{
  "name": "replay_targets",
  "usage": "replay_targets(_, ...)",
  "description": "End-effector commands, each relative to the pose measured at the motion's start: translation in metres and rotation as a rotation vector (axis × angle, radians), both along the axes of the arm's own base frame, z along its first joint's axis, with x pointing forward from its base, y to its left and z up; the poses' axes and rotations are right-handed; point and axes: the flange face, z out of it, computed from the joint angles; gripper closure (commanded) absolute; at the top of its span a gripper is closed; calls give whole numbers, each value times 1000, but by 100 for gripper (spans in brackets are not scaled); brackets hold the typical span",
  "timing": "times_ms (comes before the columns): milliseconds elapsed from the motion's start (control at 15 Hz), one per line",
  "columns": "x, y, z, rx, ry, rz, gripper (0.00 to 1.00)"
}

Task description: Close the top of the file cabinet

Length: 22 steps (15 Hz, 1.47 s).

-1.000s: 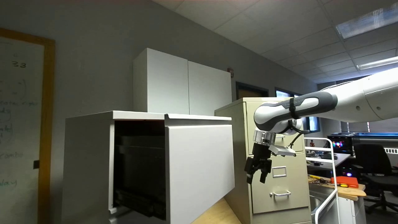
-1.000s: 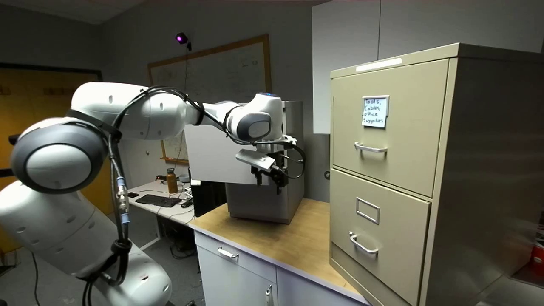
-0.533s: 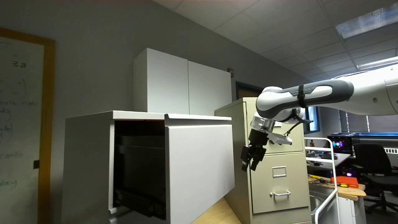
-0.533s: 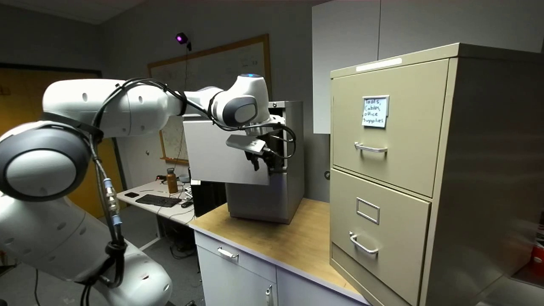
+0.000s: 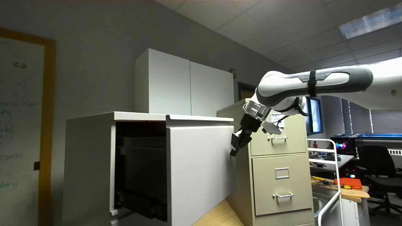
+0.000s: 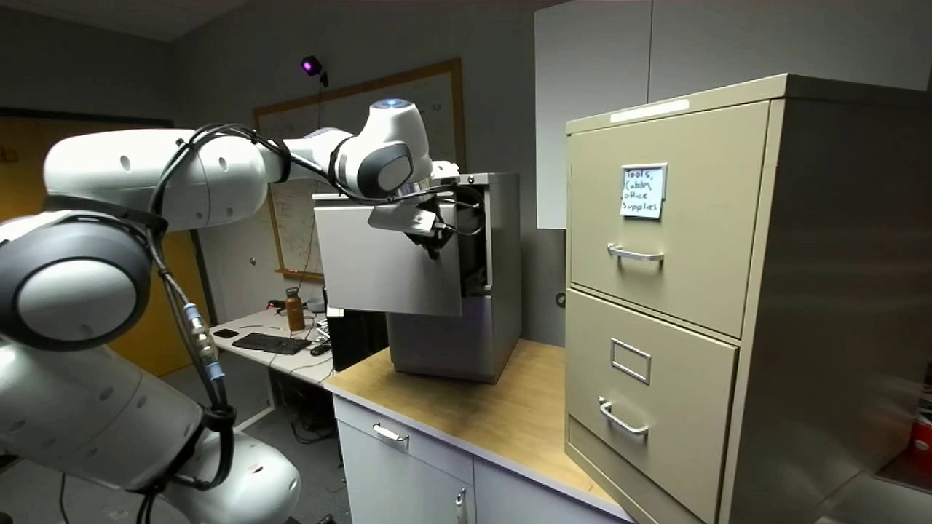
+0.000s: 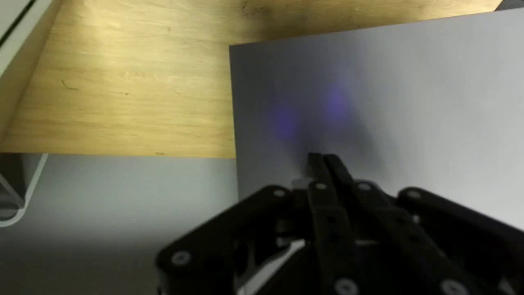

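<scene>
While the top panel [image 5: 201, 172] stands well out from the file cabinet [image 5: 88, 169], I can see the dark interior [image 5: 141, 175] in the gap, left of the frame's middle in an exterior view. My gripper [image 7: 323, 157] is closed, its two fingers [image 7: 319, 176] lying side by side with the tips together, aimed at the panel's flat face. Through the wrist view I find those tips right of the frame's middle, over a shaded patch toward the panel's left edge; I can't tell whether they touch it. In an exterior view I have the top panel [image 6: 378, 269] left of centre, the gripper in front of its right part. The cabinet sits on the wooden desk [image 6: 524, 407], and a beige drawer cabinet [image 6: 699, 291] fills much of the frame's right side.
</scene>
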Motion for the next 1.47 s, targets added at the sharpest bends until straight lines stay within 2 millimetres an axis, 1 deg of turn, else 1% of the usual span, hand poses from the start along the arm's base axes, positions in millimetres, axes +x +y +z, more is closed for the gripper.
replay_targets(0,23,14,20,8,-68,98,100)
replay_targets(200,54,20,21,17,-59,139,100)
replay_targets(600,133,25,20,29,-33,163,100)
replay_targets(867,179,27,21,74,-30,165,100)
replay_targets(1067,205,35,26,90,-25,169,100)
replay_targets(1400,238,50,30,78,-21,206,100)
